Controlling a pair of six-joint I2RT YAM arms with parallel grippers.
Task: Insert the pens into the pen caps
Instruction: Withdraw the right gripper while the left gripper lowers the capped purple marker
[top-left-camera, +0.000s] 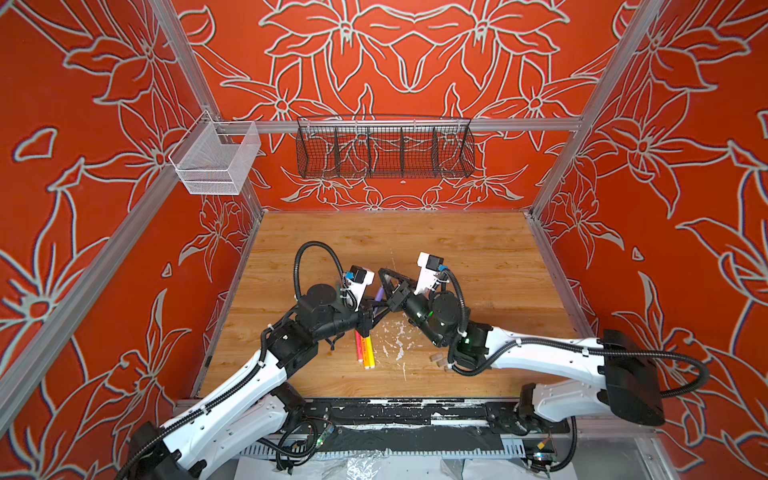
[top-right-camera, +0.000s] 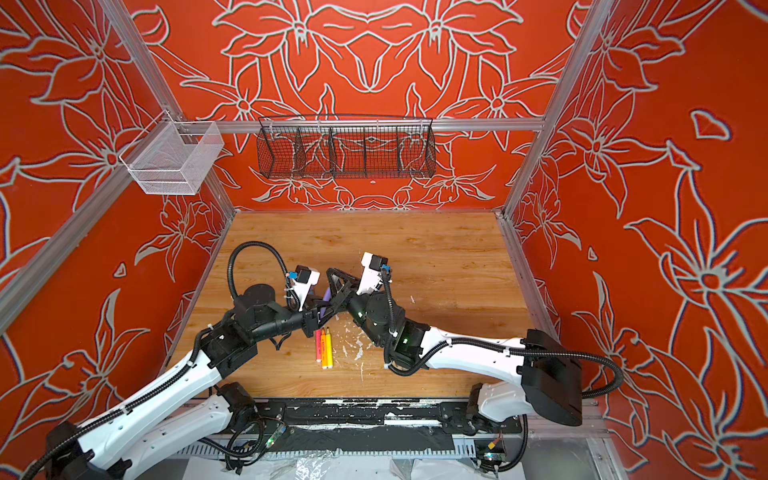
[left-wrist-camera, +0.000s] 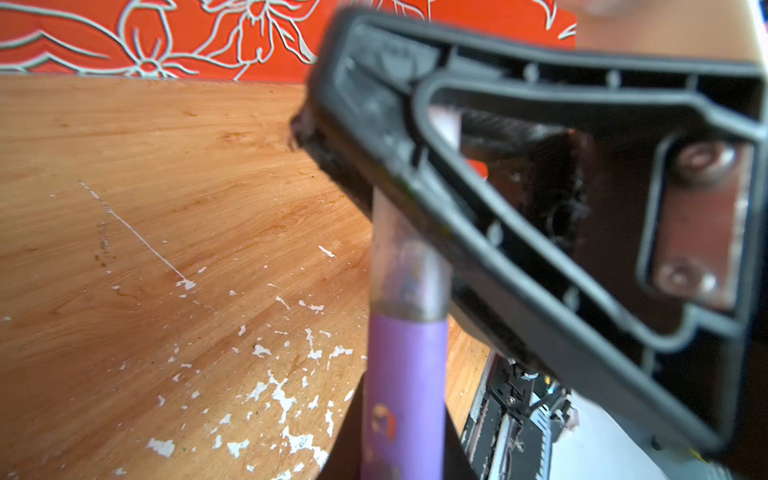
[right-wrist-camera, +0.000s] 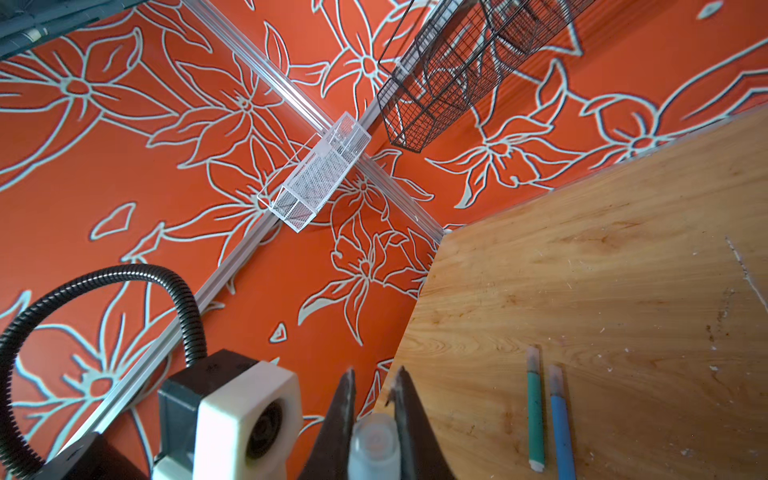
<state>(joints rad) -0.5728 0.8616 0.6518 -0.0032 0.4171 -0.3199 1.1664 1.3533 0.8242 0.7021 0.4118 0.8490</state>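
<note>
A slim purple pen (left-wrist-camera: 405, 374), its tip inside a cloudy translucent pen cap (left-wrist-camera: 409, 270), is clamped in the left end effector (top-left-camera: 372, 312), while the right end effector (right-wrist-camera: 375, 376) pinches that cap.

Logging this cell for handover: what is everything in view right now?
purple pen: one, purple, held above the table
held cap: one, clear, over the purple pen's tip
pink pen, orange pen, yellow pen: one each, side by side, near mid-table
green pen, blue pen: one each, capped, side by side on the table
loose caps: about three, greyish, table's near right
white flecks: many, mid-table
mesh basket: one, white, left rail
wire basket: one, black, back rail
left gripper: one, black, shut on purple pen
right gripper: one, black, shut on held cap
</note>
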